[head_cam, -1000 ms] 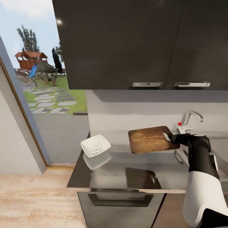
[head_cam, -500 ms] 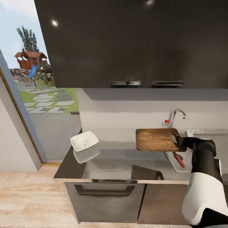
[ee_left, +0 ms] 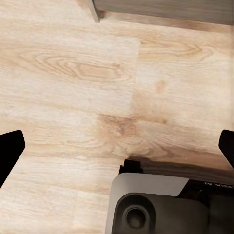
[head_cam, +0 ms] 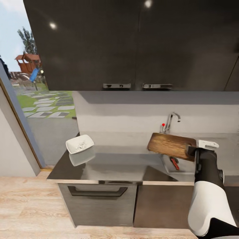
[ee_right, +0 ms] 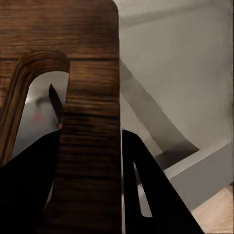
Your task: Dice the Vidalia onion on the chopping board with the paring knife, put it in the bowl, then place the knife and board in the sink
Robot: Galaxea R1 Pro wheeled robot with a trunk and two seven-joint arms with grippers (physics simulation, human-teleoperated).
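Right jaws holding the brown wooden rectangular chopping board tilted above the stainless-steel sink, right of centre in the head view.

Head view: the red-handled paring knife lies in the sink beneath the board, below the chrome faucet; the white square-rimmed bowl with pale diced pieces sits well apart at the left end of the glossy grey desk. Right wrist view: black fingers clamp the board's end bar beside its slot handle, through which the dark knife blade shows. Left wrist view: the left jaws stand wide over the light wooden floor.
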